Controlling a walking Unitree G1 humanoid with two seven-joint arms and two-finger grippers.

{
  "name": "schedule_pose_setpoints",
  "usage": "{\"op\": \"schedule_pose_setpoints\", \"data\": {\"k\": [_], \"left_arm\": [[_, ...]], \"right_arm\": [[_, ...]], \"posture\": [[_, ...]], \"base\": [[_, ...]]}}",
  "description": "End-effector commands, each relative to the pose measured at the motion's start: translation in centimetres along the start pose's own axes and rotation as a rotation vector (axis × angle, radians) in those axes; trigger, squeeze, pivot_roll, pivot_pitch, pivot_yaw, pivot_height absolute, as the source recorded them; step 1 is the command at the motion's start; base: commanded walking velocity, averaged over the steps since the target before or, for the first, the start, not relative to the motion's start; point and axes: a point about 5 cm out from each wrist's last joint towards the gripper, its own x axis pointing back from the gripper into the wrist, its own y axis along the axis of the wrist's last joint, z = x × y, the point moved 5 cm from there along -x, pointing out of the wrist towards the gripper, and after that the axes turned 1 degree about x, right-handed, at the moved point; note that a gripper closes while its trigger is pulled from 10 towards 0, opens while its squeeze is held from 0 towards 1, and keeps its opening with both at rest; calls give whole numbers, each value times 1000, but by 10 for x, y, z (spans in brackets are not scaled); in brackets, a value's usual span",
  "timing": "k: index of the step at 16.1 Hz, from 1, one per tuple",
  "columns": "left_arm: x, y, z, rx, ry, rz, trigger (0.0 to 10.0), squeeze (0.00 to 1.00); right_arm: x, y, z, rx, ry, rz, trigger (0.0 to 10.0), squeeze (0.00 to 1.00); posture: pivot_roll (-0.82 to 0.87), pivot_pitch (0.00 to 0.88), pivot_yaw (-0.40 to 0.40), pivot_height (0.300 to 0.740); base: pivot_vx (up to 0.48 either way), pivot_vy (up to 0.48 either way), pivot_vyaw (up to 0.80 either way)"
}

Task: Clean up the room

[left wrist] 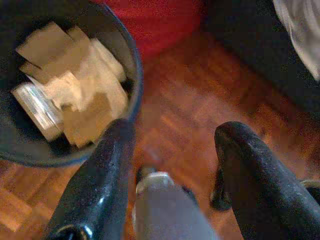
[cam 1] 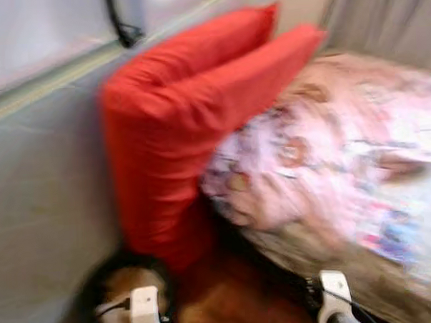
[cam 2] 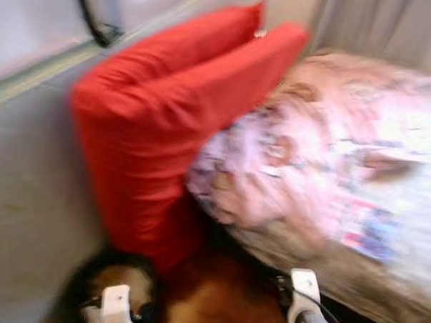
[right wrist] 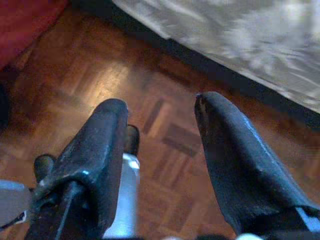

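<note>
A large red cushion [cam 1: 178, 127] is seen in the upper middle of the left eye view, folded over and leaning against a pale grey wall [cam 1: 37, 183] on the left of the frame. It stands on the floor against the end of a bed [cam 1: 363, 269], which fills the right half of the frame and is covered by a pink patterned blanket [cam 1: 322, 142] (the pattern is too blurred to be read). A black cable [cam 1: 120, 22] is seen on the wall at the upper left.

At the lower left of the frame, just beside the foot of the cushion, a dark round bin [cam 1: 121, 284] is placed on the reddish wooden floor [cam 1: 228, 297]. In the left wrist view the bin's rim [left wrist: 135, 75] is shown at the upper left, and crumpled brown paper [left wrist: 75, 80] and a clear plastic piece [left wrist: 35, 107] are held inside it.

The left gripper [left wrist: 172, 165] is held above the floor just beside the bin, with its two black fingers [left wrist: 107, 175] set well apart and nothing between them. The right gripper [right wrist: 160, 150] is held over bare parquet near the edge of the bed, its fingers [right wrist: 225, 150] likewise spread and empty. The white wrist parts of both arms are seen at the bottom edge of the left eye view.
</note>
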Motion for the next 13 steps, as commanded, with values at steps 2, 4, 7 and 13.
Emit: {"op": "schedule_pose_setpoints", "data": {"k": [2,4,7,13], "left_arm": [[2,-7,5,-4,12,24,10000,0],[2,-8,5,-5,11,25,10000,0],[2,-7,6,-8,11,22,10000,0],[2,-6,3,-10,6,17,10000,0]], "right_arm": [[1,-12,4,-11,7,34,10000,0],[1,-13,4,-10,5,42,10000,0],[1,-14,5,-13,6,45,10000,0],[1,-11,4,-18,2,26,10000,0]], "posture": [[49,143,-43,740],[48,144,-40,740],[49,147,-37,740],[43,147,-37,740]], "base": [[0,-416,0],[0,-416,-225],[0,-416,-735],[0,-414,-199]]}}
